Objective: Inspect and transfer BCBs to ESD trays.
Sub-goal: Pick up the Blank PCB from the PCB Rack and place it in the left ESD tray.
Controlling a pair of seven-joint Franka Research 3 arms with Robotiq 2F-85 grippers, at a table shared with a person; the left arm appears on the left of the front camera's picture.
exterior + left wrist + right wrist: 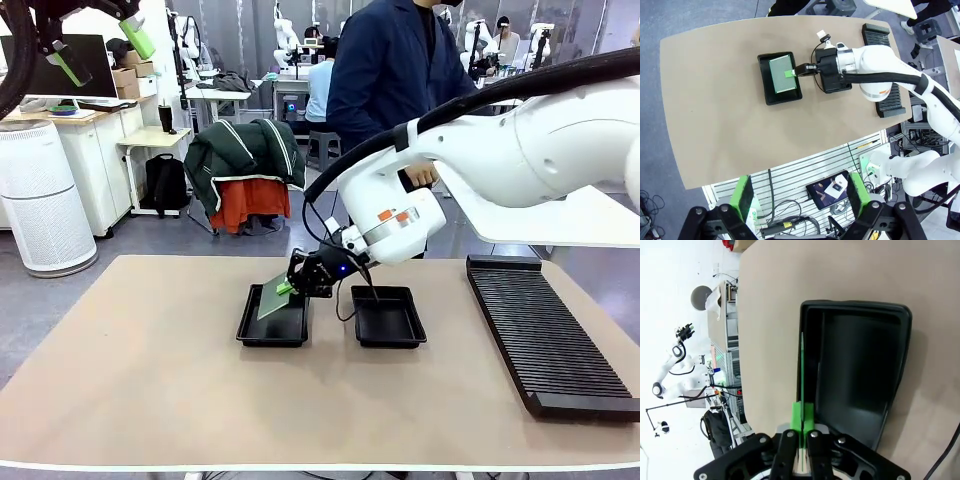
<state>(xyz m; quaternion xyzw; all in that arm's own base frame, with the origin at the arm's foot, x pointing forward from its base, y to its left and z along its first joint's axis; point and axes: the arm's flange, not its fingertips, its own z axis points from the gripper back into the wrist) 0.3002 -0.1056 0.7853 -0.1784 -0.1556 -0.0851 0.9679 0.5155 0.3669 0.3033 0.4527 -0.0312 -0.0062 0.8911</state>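
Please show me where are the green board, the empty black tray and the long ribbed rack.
green board (274, 301), front view, middle of its face.
empty black tray (388, 320), front view, its bare floor.
long ribbed rack (548, 338), front view, its ribbed top.

The surface (150, 380) is a smooth, matt tan sheet with no gloss. The two trays (270, 341) (388, 342) look like moulded black plastic with a soft sheen (up close, pale light slides along the inner walls). The board (777, 75) has a dull green face, finely speckled with dots. The rack (555, 345) is matt black ribbed plastic. The right arm (530, 150) wears glossy white shells. The right pincer (286, 288) and left pincer (800, 180) are matt black, with bright green, rubbery-looking pads (745, 195).
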